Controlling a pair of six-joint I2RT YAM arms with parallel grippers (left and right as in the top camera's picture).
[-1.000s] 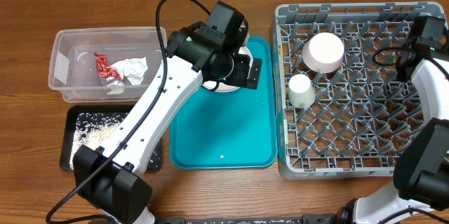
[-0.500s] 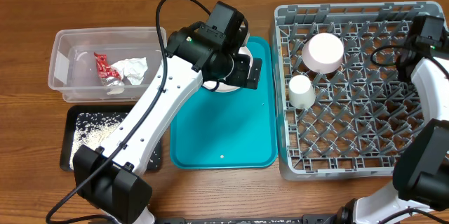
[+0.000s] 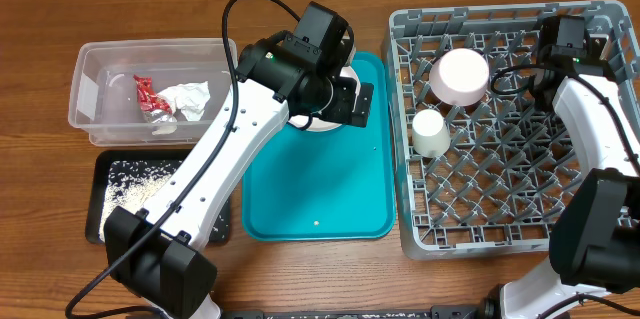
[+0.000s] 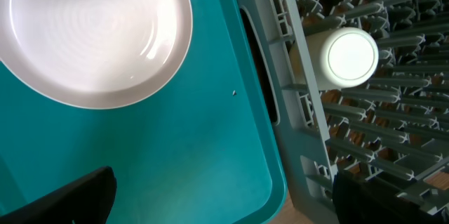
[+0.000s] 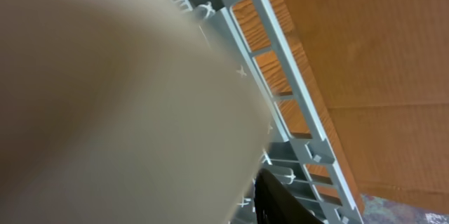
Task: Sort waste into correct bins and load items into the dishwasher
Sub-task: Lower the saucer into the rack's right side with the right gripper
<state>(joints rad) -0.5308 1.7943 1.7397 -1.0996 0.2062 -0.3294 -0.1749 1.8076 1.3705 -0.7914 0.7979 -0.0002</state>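
My left gripper (image 3: pixel 337 102) (image 4: pixel 224 203) hangs open over the teal tray (image 3: pixel 320 189), high above a white plate (image 4: pixel 91 34) (image 3: pixel 318 123) that lies on it. Nothing is between its fingers. In the grey dish rack (image 3: pixel 500 179) an upturned white bowl (image 3: pixel 460 73) sits at the back left, with a small white cup (image 3: pixel 430 131) (image 4: pixel 351 57) in front of it. My right gripper (image 3: pixel 540 61) is at the rack's back, right of the bowl. In the right wrist view a blurred white shape (image 5: pixel 105 90) fills the left half of the frame and only one black finger (image 5: pixel 287 199) shows.
A clear tub (image 3: pixel 100 99) at the left holds a crumpled napkin (image 3: pixel 188 99) and a red wrapper (image 3: pixel 148 94). In front of it a black tray (image 3: pixel 100 161) holds rice grains (image 3: pixel 130 187). The rack wall (image 4: pixel 295 62) borders the teal tray's right edge.
My right arm has swung left from the rack's far right edge toward the upturned bowl, and the rack has shifted a little. The left arm has not moved.
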